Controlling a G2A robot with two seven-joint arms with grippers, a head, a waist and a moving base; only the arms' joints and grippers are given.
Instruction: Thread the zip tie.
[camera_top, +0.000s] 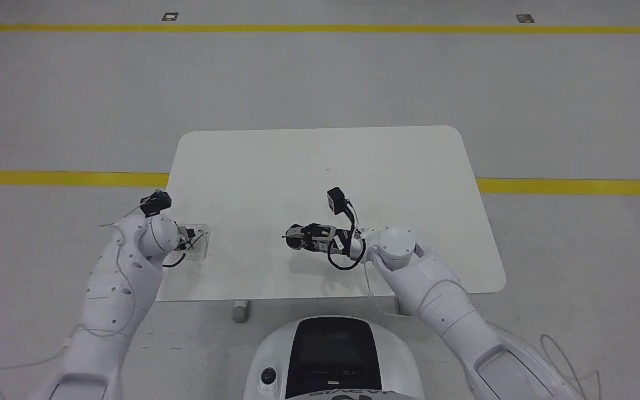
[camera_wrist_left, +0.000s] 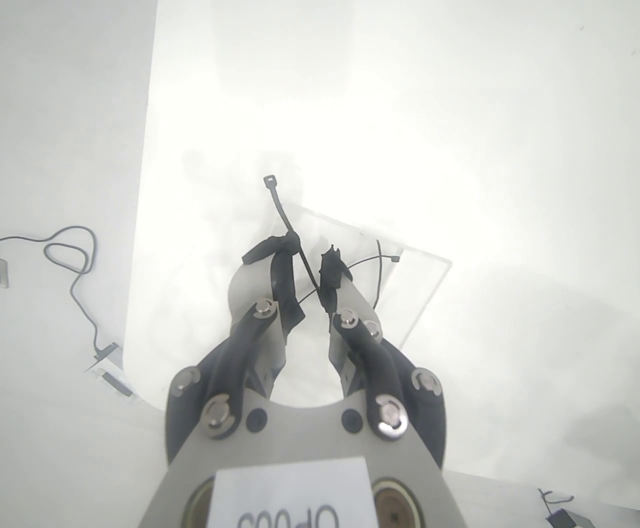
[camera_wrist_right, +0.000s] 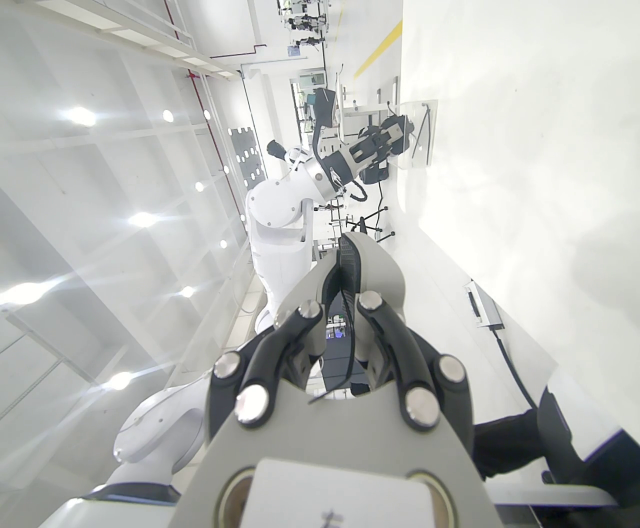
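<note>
While right tool (camera_wrist_right: 347, 241) sits closed, thin black square-headed zip tie (camera_wrist_left: 280, 210) crosses left tool (camera_wrist_left: 306, 256), grip unclear

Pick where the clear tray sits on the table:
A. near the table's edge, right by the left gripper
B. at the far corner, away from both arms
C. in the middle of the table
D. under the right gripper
A: in the top view the clear tray lies near the edge of the table, right by the left gripper and well apart from the right gripper.

L gripper (camera_wrist_left: 305, 255) fingers apart; R gripper (camera_wrist_right: 347, 246) fingers closed, wrist horiz.
</note>
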